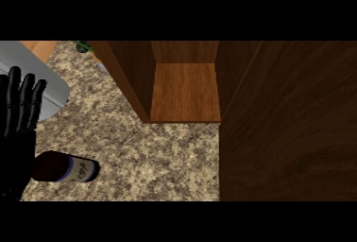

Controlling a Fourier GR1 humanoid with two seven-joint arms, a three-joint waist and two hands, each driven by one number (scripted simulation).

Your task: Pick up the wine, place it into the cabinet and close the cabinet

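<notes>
Left robot hand (20,101) is resting open, fingers straight, beside the wine (66,168) standing on the worktop (160,156). It's possibly touching (hard to tell), and any nudge risks tipping it over.

Dim even lighting, cabinet (185,90) interior shadowed, soft shadow beside wine bottle (66,168), no glare

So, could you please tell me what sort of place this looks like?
Most likely a kitchen counter: a speckled granite-like countertop, an open wooden cabinet standing on it, and a wine bottle beside the robot's left hand. A grey rounded thing, perhaps a sink, shows at left.
</notes>
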